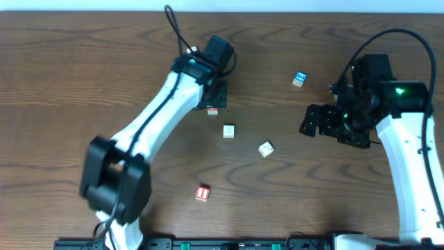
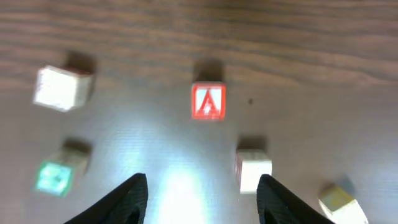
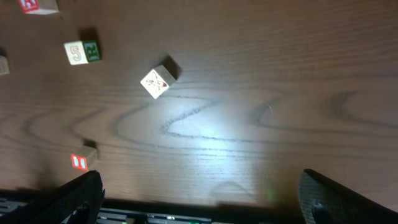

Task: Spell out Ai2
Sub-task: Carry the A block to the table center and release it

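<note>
My left gripper point(image 2: 202, 190) hangs partly open and empty, with the A block point(image 2: 208, 101) lying straight ahead of its fingers and not touching them. I count at least seven blocks in all. Nearest the A block is the 2 block point(image 1: 229, 130), then the pale block point(image 1: 266, 148), tilted. Farther off are the I block point(image 1: 202, 194) and the blue block point(image 1: 300, 78). Farthest from the A block, my right gripper point(image 1: 312, 121) is spread open, holding nothing.

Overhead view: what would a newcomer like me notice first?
The long white left arm stretches diagonally across the dark wooden table, its open gripper facing a red A block. Other small blocks lie scattered mid-table, one red block alone near the front edge.
</note>
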{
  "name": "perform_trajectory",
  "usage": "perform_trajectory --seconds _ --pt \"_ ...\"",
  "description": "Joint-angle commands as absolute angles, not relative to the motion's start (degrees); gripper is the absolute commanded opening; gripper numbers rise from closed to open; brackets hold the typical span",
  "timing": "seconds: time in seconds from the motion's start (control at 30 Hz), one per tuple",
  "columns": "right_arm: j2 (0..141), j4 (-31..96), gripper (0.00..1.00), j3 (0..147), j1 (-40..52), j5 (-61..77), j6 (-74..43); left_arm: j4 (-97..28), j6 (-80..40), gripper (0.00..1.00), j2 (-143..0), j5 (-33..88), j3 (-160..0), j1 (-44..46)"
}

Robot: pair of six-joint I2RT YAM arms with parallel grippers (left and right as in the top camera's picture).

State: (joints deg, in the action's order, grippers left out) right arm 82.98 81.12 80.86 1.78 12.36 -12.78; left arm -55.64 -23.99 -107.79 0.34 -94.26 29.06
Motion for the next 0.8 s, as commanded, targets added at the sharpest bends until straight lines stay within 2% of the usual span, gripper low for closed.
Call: perform_trajectory --seconds 0.0,0.07,0.2,0.27,0.37,0.4,0.5,0.63,0.7,0.77 --pt "82.1 81.1 0.98 80.4 1.9 11.1 -12.1 -59.7 -24.0 0.59 -100.2 -3.3 -94.3 29.8" --pt "80.3 80.1 0.98 80.4 3.8 10.5 -12.1 -63.3 -24.0 0.62 -94.6 -10.0 -94.3 32.0" --pt "76.6 79.6 0.94 80.4 8.3 8.3 -13.8 -68.8 -26.0 0.63 -89.8 -15.3 -94.2 38.2" --pt "74.5 79.6 0.94 80.2 12.4 -0.4 -18.2 -72.8 -33.5 0.61 -87.1 -25.5 -94.0 43.3" --pt "73.3 79.1 0.99 78.9 18.3 -8.4 -21.8 -76.1 -36.0 0.70 -82.5 -35.7 -92.8 51.2" --pt "73.4 78.5 0.99 78.2 19.9 -8.9 -22.2 -76.9 -35.4 0.76 -81.2 -35.9 -92.5 53.3" --pt "74.3 73.4 0.99 73.5 23.5 -8.8 -24.8 -80.1 -34.0 0.78 -77.1 -32.2 -92.2 57.1" --pt "76.6 65.8 0.99 66.5 25.4 -6.5 -25.9 -83.2 -29.8 0.80 -70.9 -28.5 -92.2 56.9" --pt "77.9 63.6 0.99 64.7 25.5 -4.7 -25.9 -83.3 -28.0 0.86 -68.1 -28.6 -92.2 56.8" --pt "79.6 61.0 0.99 63.5 25.5 -3.5 -25.9 -83.5 -27.0 0.98 -64.3 -28.9 -92.2 56.0"
